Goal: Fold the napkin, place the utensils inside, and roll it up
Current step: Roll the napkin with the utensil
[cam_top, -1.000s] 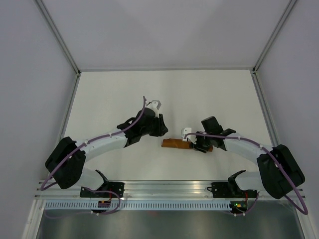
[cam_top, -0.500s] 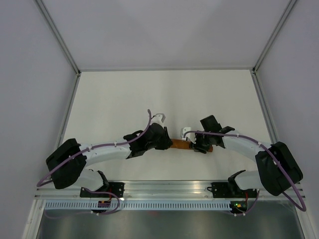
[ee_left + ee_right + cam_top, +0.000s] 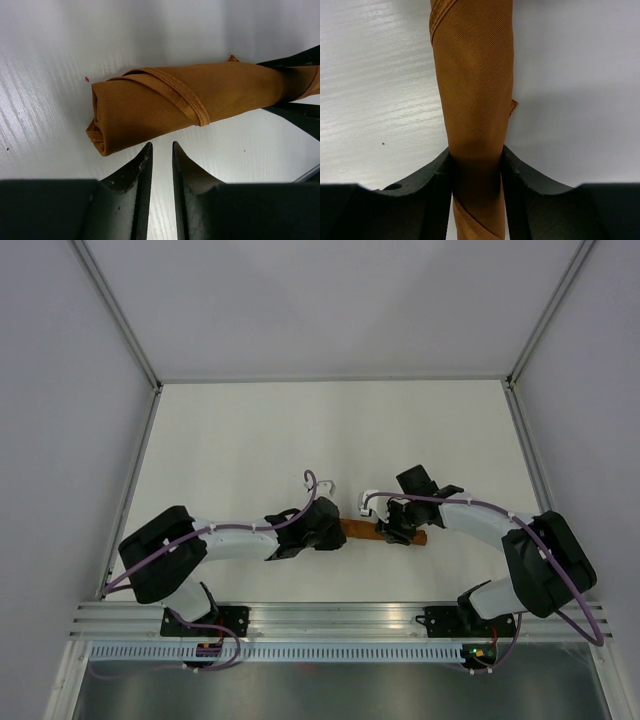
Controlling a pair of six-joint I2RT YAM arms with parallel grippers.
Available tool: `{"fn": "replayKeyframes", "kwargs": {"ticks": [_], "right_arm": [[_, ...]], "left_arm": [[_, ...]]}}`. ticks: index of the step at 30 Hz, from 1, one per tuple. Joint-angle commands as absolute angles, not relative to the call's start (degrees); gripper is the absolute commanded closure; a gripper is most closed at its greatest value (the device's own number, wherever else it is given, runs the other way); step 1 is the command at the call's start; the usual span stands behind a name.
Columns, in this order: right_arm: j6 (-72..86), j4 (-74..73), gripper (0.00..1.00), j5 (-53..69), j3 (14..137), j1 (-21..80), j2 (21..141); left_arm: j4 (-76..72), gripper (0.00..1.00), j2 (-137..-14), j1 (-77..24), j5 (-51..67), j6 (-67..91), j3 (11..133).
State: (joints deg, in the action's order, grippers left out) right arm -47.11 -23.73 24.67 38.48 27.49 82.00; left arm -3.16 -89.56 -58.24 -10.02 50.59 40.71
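The napkin (image 3: 362, 530) lies on the table as a tight rust-orange roll, its hem wrapped diagonally round it (image 3: 165, 107). My right gripper (image 3: 397, 531) is shut on the roll near its right end, and both fingers press the cloth (image 3: 476, 150). My left gripper (image 3: 338, 530) sits low at the roll's left end. Its jaws (image 3: 161, 145) are open by a narrow gap with only bare table between them, just short of the cloth. The utensils are out of view.
The white table (image 3: 250, 440) spreads behind and beside the roll. Grey enclosure walls with metal posts (image 3: 135, 340) bound it on three sides. A metal rail (image 3: 330, 615) with both arm bases runs along the near edge.
My left arm has swung right and toward the near edge, down to the roll's left end, with its jaws narrowing. The right gripper has kept its hold on the roll.
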Motion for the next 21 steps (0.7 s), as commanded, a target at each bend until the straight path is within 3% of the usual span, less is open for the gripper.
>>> {"fn": "replayKeyframes", "kwargs": {"ticks": [1,21], "right_arm": [[-46.2,-26.3,0.53,24.6,40.7,27.5,84.4],[-44.8,-34.6,0.52,29.4,52.0,26.5,96.8]], "left_arm": [[-6.1,0.73,-91.0,-58.5,-10.8,52.5,42.4],[-4.2,0.73,-101.4,-51.1,-8.2,45.5,55.2]]}}
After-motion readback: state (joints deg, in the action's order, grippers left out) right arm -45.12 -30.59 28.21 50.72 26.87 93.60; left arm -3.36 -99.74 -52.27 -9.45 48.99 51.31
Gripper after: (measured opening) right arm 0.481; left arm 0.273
